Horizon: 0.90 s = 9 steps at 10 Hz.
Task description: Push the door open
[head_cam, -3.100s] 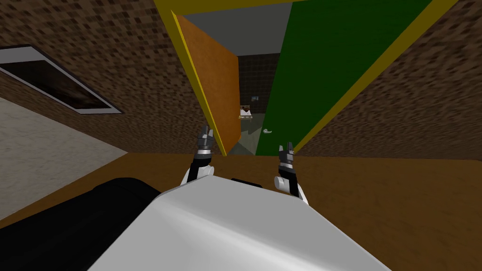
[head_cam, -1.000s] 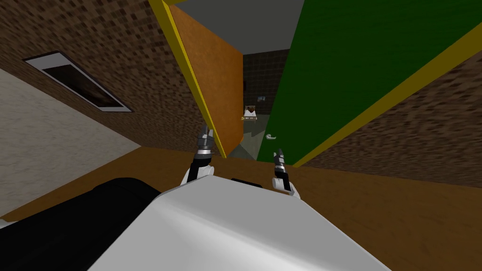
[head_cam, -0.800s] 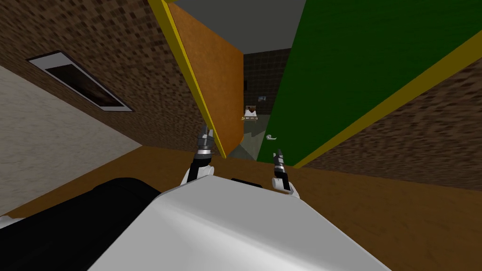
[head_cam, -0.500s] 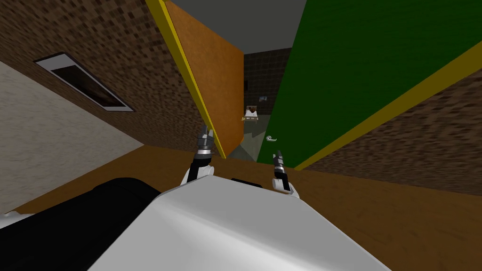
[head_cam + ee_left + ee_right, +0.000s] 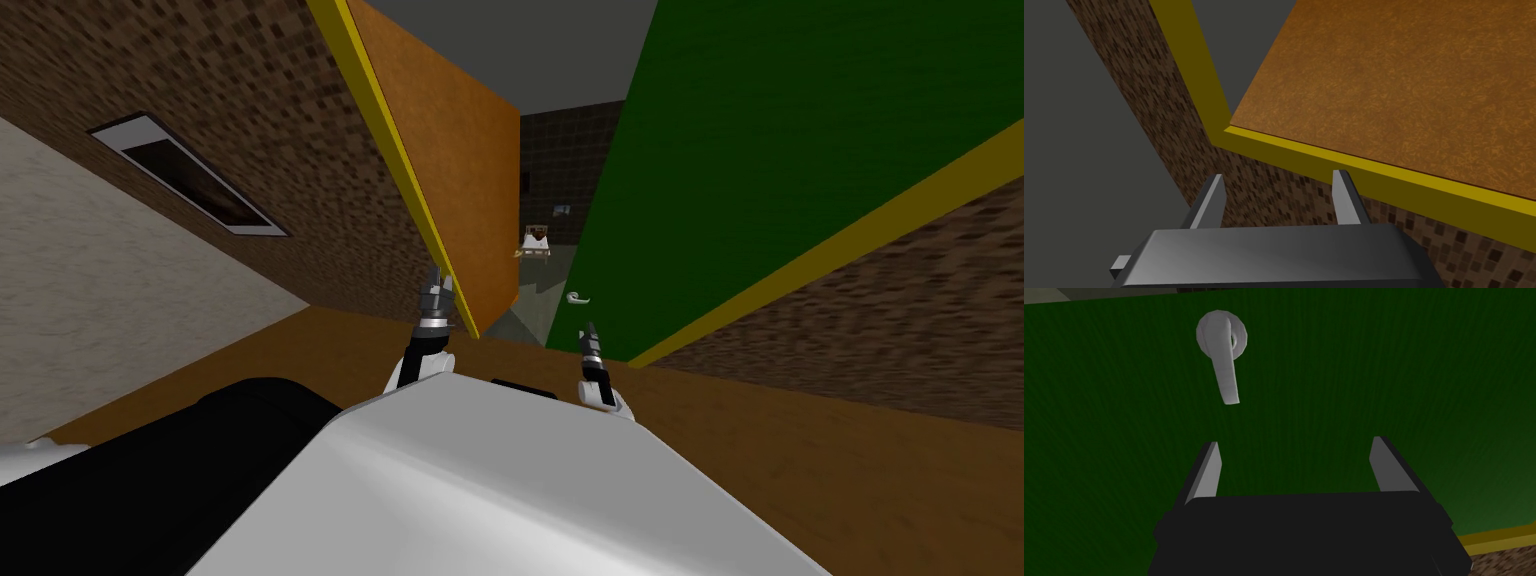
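Right tool (image 5: pixel 1295 440) — spread wide, empty — faces the green door (image 5: pixel 1399 363) near its grey handle (image 5: pixel 1225 368); left tool (image 5: pixel 1278 175) spread too.

The flat dark green door (image 5: pixel 1334 368) shows faint vertical streaks and carries a pale grey lever handle (image 5: pixel 1225 368), and a mustard-yellow door frame (image 5: pixel 830 250) edges it. Beside it are a mottled orange panel (image 5: pixel 450 170), a brown wall of small speckled tiles (image 5: pixel 300 130) and a plain brown floor (image 5: pixel 800 450).
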Motion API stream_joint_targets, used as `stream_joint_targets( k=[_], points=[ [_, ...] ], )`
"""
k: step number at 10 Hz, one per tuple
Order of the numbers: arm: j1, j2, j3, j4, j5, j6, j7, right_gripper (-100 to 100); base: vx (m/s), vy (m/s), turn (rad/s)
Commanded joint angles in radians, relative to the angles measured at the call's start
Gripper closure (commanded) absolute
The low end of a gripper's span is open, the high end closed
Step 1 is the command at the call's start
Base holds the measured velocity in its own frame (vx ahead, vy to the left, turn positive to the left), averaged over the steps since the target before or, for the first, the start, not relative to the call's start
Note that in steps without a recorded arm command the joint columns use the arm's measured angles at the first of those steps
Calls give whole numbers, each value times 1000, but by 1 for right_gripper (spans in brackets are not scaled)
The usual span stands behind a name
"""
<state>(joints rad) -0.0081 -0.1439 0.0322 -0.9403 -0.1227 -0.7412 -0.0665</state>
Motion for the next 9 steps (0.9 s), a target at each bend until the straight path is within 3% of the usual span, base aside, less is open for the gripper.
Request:
stream_joint_targets(
  k=[1,9],
  points=[
    [-16,-6,1,47,-2,-12,-4,-100,91,-50,57],
    [-86,-21,3,238,-9,-51,-12,-100,85,-51,46]
  ],
)
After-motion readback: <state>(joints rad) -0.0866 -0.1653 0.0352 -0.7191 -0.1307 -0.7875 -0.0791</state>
